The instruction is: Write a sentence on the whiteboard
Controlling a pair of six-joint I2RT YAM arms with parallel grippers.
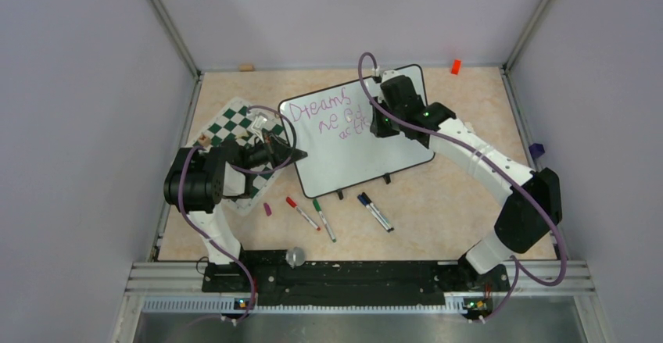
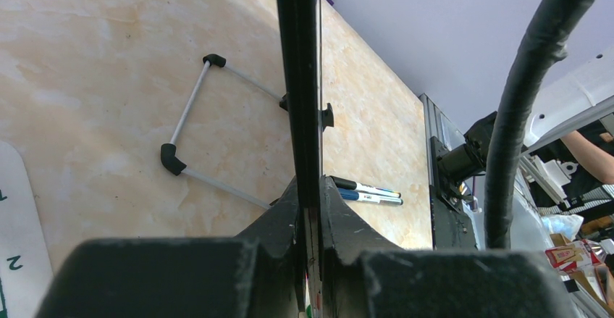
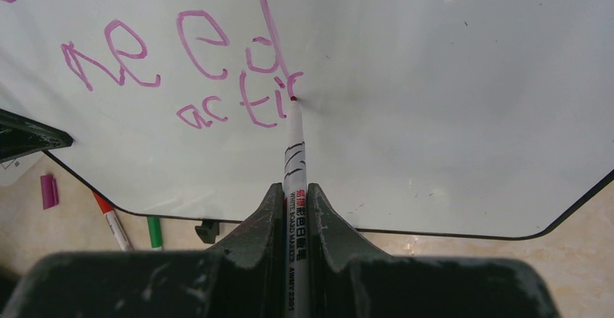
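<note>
The whiteboard (image 1: 367,151) lies tilted in the middle of the table, with the sentence (image 1: 324,116) in purple-pink on its upper left: "Dreams", "need", then a started third line. My left gripper (image 1: 293,154) is shut on the board's left edge; in the left wrist view the black frame (image 2: 297,79) runs edge-on between the fingers of the left gripper (image 2: 310,187). My right gripper (image 3: 295,195) is shut on a white marker (image 3: 295,151). Its tip touches the whiteboard (image 3: 434,101) at the end of "acti" in the sentence (image 3: 195,50). From above, the right gripper (image 1: 381,120) hovers over the writing.
A green-and-white chess mat (image 1: 234,128) lies under the left arm. In front of the board lie a red marker (image 1: 302,212), a green marker (image 1: 324,219), two dark-capped markers (image 1: 375,211) and a purple cap (image 1: 267,209). An orange piece (image 1: 455,66) sits by the back wall.
</note>
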